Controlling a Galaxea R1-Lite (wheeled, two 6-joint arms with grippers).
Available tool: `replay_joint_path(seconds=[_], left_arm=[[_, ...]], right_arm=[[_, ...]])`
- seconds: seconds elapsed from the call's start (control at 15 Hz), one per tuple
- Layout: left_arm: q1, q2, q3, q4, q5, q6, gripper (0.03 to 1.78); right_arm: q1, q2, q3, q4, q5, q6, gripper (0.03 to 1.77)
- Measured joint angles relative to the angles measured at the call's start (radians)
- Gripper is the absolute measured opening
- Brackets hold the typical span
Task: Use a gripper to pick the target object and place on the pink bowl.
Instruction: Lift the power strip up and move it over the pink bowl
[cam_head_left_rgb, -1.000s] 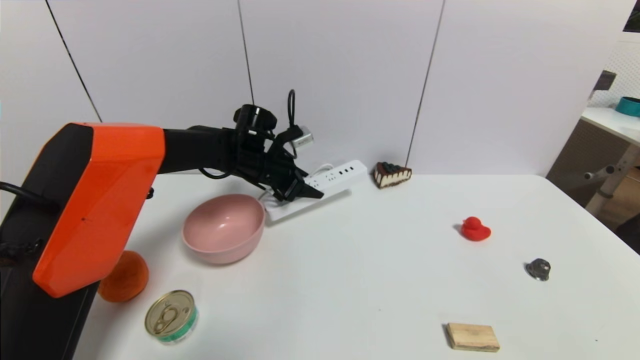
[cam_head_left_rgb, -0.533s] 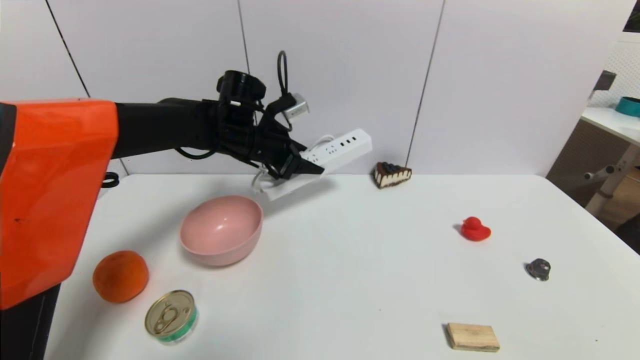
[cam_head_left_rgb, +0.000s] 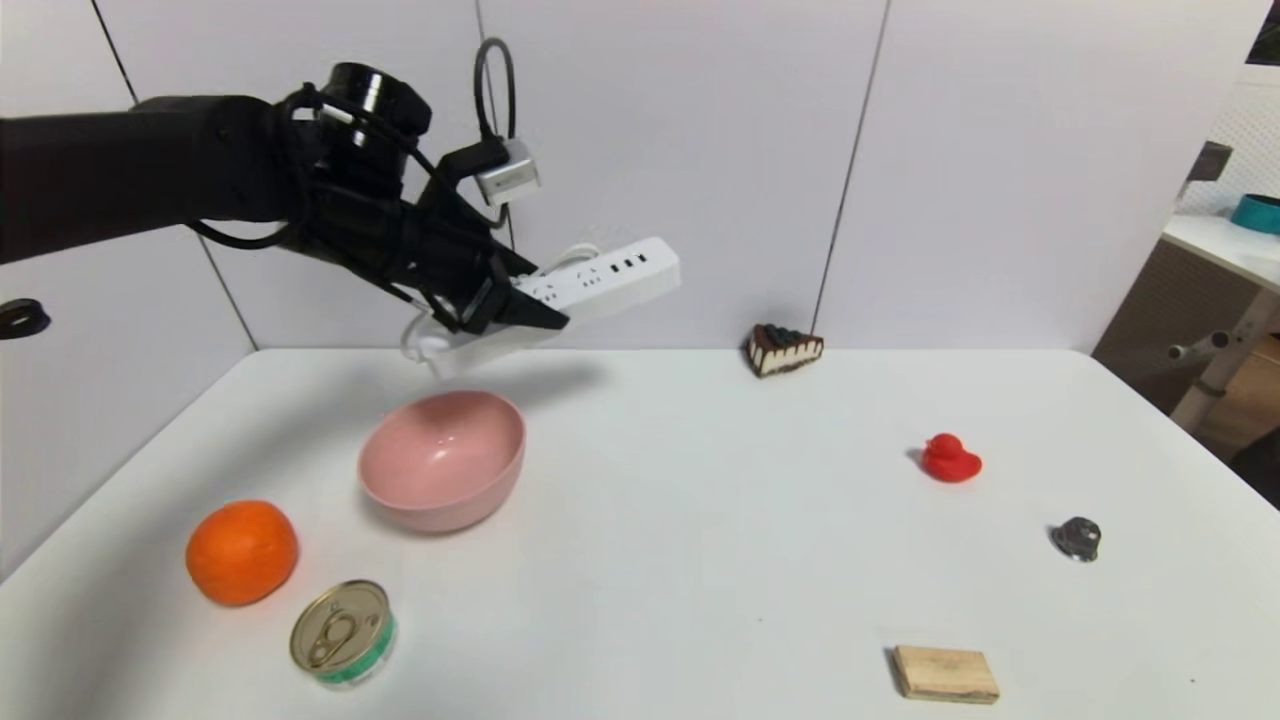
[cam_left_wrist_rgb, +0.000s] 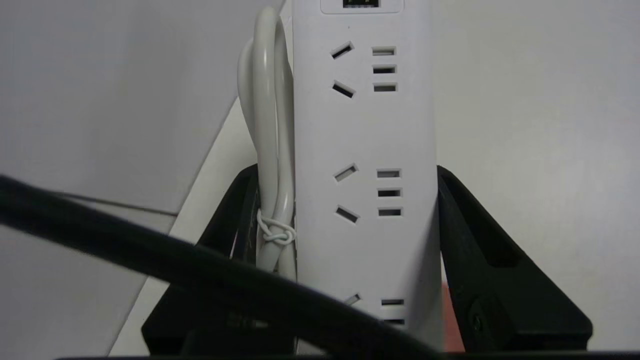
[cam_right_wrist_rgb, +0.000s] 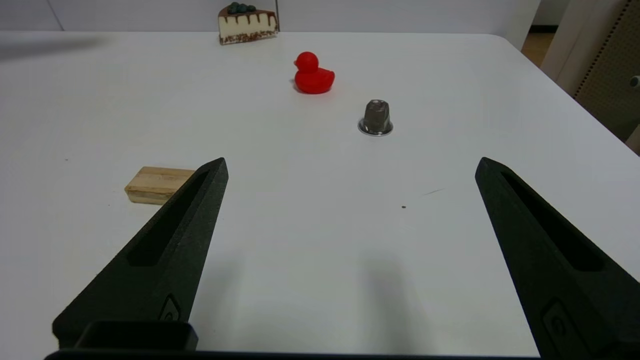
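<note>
The left gripper (cam_head_left_rgb: 525, 312) is clamped across the power strip (cam_head_left_rgb: 570, 300), held above the pink bowl (cam_head_left_rgb: 443, 459), probably slightly behind it, long axis toward the tabletop's far-right corner.

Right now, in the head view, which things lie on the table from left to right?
orange → tin can → pink bowl → cake slice → wooden block → red duck → small grey capsule.
</note>
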Motion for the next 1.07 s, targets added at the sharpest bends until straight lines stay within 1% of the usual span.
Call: replay_joint_path(seconds=[0.13,0.27,0.4,0.53,0.73,0.87,0.93,1.07], left_arm=[[0.048,-0.023,0.001,0.102,0.004,0.124,1.04],[0.092,-0.036,0.006,0.189,0.006,0.274,1.04],[0.123,-0.034,0.009,0.236,0.004,0.413,1.04],[0.147,-0.022,0.011,0.295,-0.001,0.527,1.04],[0.157,-0.001,0.017,0.405,-0.008,0.599,1.04],[0.170,0.016,0.030,0.426,-0.014,0.668,1.04],[0.174,0.026,0.037,0.426,-0.030,0.691,1.04],[0.176,0.044,0.044,0.426,-0.062,0.708,1.04]], right_arm=[[0.000,0.000,0.000,0.000,0.000,0.000,1.71],[0.000,0.000,0.000,0.000,0.000,0.000,1.71],[0.001,0.000,0.000,0.000,0.000,0.000,1.71],[0.001,0.000,0.000,0.000,0.000,0.000,1.71],[0.001,0.000,0.000,0.000,0.000,0.000,1.71],[0.001,0.000,0.000,0.000,0.000,0.000,1.71],[0.000,0.000,0.000,0.000,0.000,0.000,1.71],[0.000,0.000,0.000,0.000,0.000,0.000,1.71]])
